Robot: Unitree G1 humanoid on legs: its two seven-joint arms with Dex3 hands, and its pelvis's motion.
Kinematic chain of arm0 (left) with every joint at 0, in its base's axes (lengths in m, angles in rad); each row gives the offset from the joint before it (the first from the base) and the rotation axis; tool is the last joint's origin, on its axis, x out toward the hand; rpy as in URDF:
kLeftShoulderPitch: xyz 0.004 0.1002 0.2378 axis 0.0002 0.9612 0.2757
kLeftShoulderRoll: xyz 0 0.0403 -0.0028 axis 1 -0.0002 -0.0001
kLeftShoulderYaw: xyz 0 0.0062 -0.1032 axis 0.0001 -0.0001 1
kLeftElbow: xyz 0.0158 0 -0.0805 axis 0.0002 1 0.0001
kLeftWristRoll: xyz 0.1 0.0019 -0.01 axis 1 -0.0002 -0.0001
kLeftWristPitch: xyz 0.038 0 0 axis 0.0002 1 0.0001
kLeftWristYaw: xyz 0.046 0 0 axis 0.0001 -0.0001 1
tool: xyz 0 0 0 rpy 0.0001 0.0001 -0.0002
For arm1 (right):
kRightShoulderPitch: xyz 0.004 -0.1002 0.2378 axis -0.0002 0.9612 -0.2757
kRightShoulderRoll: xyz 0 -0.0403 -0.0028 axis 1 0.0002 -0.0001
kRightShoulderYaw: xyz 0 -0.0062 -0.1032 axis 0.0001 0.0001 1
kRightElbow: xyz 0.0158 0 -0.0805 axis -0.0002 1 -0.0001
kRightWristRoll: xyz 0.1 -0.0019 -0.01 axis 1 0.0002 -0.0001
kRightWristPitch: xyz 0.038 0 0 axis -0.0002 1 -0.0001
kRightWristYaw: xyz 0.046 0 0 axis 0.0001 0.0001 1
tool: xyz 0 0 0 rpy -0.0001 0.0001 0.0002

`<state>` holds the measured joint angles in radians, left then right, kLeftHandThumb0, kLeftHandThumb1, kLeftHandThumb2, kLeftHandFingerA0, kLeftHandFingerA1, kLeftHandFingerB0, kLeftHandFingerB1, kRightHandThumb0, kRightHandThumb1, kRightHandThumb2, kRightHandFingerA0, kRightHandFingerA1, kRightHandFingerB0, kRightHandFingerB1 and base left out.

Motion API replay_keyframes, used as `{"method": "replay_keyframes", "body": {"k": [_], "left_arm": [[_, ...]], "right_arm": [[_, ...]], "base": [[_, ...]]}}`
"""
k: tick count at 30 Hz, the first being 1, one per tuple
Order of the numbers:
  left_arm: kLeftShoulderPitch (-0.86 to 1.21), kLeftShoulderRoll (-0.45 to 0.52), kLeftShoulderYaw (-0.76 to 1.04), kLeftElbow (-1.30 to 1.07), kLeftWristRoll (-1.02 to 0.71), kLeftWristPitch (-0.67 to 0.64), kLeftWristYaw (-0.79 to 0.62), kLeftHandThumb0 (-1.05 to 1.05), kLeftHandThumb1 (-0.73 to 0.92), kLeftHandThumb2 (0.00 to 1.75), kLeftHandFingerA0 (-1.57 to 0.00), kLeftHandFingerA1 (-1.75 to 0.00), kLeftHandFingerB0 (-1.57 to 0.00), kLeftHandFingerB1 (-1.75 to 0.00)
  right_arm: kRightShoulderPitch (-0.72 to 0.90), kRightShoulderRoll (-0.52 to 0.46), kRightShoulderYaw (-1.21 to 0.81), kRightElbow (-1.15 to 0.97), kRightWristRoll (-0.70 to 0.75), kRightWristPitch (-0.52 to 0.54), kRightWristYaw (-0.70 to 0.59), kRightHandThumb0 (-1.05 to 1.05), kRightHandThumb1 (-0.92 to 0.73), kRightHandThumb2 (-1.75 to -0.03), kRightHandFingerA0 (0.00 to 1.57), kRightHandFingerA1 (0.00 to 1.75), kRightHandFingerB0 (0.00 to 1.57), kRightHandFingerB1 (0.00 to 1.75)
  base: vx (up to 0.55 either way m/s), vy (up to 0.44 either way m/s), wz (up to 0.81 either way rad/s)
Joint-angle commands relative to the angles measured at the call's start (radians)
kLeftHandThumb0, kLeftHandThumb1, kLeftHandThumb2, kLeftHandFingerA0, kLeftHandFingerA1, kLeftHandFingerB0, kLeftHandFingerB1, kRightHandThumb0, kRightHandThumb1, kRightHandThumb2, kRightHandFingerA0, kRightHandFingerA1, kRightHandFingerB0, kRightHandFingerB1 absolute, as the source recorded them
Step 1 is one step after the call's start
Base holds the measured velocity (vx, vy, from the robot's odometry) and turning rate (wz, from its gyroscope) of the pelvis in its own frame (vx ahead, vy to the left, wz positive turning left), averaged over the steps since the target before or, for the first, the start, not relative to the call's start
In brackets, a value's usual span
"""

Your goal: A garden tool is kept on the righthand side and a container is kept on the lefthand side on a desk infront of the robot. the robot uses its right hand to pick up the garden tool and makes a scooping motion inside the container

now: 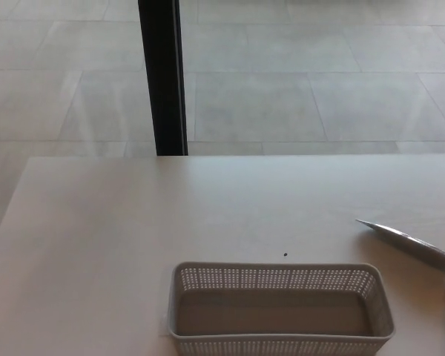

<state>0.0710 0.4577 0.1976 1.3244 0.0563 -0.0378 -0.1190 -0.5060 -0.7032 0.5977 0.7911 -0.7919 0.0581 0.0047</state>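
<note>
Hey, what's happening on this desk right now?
A garden tool is being handled in view at this moment. A perforated basket sits empty at the near edge of the desk. To its right, the metal blade of the garden tool points left toward the middle of the desk, with its handle cut off by the picture's right edge. Neither robot hand shows, but the tool is held by the right hand, just out of view. No scooping has begun.
</note>
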Motion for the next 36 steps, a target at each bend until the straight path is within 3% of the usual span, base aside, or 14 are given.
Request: {"method": "replay_keyframes", "body": {"k": [1,2,4,6,7,9,10,12,15,16,28,29,35,36], "left_arm": [[0.002,0.01,-0.011,-0.008,0.004,-0.021,-0.006,-0.47,0.69,0.61,-0.6,-0.6,-0.55,-0.47],[0.002,0.01,-0.01,-0.003,0.004,-0.021,-0.004,-0.46,0.69,0.61,-0.61,-0.58,-0.55,-0.46],[0.002,0.012,-0.012,-0.001,0.005,-0.014,-0.009,-0.46,0.71,0.61,-0.6,-0.59,-0.54,-0.46],[0.006,0.014,-0.015,0.0,0.007,-0.02,-0.009,-0.47,0.7,0.61,-0.61,-0.58,-0.54,-0.46],[0.006,0.013,-0.006,-0.001,-0.004,-0.022,-0.018,-0.45,0.7,0.61,-0.57,-0.58,-0.53,-0.47],[0.006,0.014,-0.006,-0.003,-0.006,-0.02,-0.024,-0.48,0.69,0.61,-0.58,-0.57,-0.54,-0.47],[0.005,0.014,-0.008,-0.006,-0.004,-0.018,-0.018,-0.46,0.7,0.61,-0.59,-0.58,-0.54,-0.48],[0.007,0.014,-0.013,-0.01,0.001,-0.02,-0.015,-0.47,0.71,0.61,-0.58,-0.58,-0.54,-0.48],[0.006,0.012,-0.008,-0.003,-0.002,-0.016,-0.008,-0.46,0.7,0.61,-0.59,-0.58,-0.54,-0.47],[0.006,0.012,-0.001,-0.004,-0.011,-0.016,-0.018,-0.45,0.7,0.61,-0.58,-0.61,-0.53,-0.48],[-0.003,0.019,0.003,-0.001,-0.013,-0.011,-0.022,-0.46,0.68,0.61,-0.65,-0.61,-0.57,-0.47],[-0.002,0.02,0.0,-0.003,-0.01,-0.01,-0.023,-0.46,0.7,0.61,-0.61,-0.62,-0.54,-0.48],[-0.003,0.024,0.0,-0.002,-0.008,-0.011,-0.013,-0.45,0.7,0.61,-0.62,-0.61,-0.56,-0.48],[-0.003,0.025,0.0,-0.002,-0.009,-0.01,-0.014,-0.45,0.7,0.61,-0.63,-0.62,-0.55,-0.48]], "right_arm": [[0.134,0.006,-0.009,0.085,0.012,-0.085,-0.092,-0.35,-0.81,-0.73,0.78,1.57,0.77,0.75],[0.149,0.003,-0.026,0.092,0.025,-0.133,-0.158,-0.34,-0.79,-0.73,0.79,1.61,0.73,1.07],[0.159,-0.003,-0.039,0.105,0.027,-0.196,-0.23,-0.34,-0.78,-0.71,0.77,1.62,0.73,1.16],[0.167,0.0,-0.057,0.105,0.035,-0.22,-0.261,-0.33,-0.75,-0.72,0.77,1.58,0.77,0.92],[0.173,0.0,-0.085,0.1,0.058,-0.256,-0.291,-0.33,-0.73,-0.76,0.82,1.56,0.73,0.53],[0.177,-0.003,-0.104,0.091,0.066,-0.286,-0.317,-0.33,-0.71,-0.73,0.83,1.49,0.76,0.55],[0.181,-0.007,-0.122,0.089,0.072,-0.342,-0.388,-0.27,-0.64,-0.78,0.8,1.66,0.7,1.16],[0.174,-0.011,-0.136,0.086,0.07,-0.373,-0.433,-0.28,-0.71,-0.73,0.74,1.69,0.68,1.21],[0.165,-0.015,-0.17,0.068,0.085,-0.425,-0.486,-0.31,-0.65,-0.61,0.82,1.65,0.83,0.68],[0.163,-0.018,-0.181,0.063,0.091,-0.45,-0.501,-0.25,-0.65,-0.66,0.82,1.65,0.8,0.9],[0.08,-0.063,-0.258,0.031,0.084,-0.611,-0.638,-0.13,-0.5,-1.01,0.91,1.63,0.82,1.29],[0.065,-0.074,-0.264,0.025,0.081,-0.618,-0.632,-0.13,-0.48,-1.0,0.85,1.75,0.68,1.5],[-0.033,-0.131,-0.298,-0.037,0.052,-0.636,-0.594,-0.11,-0.55,-0.98,1.03,1.71,0.67,1.45],[-0.046,-0.14,-0.303,-0.044,0.05,-0.652,-0.591,-0.12,-0.49,-0.95,0.83,1.75,0.69,1.53]], "base": [[0.0,0.0,0.0],[0.0,0.0,0.0],[0.0,0.0,0.0],[0.0,0.0,0.0],[0.0,0.0,0.0],[0.0,0.0,0.0],[0.0,0.0,0.0],[0.0,0.0,0.0],[0.0,0.0,0.0],[0.0,0.0,0.0],[0.0,0.0,0.0],[0.0,0.0,0.0],[0.0,0.0,0.0],[0.0,0.0,0.0]]}}
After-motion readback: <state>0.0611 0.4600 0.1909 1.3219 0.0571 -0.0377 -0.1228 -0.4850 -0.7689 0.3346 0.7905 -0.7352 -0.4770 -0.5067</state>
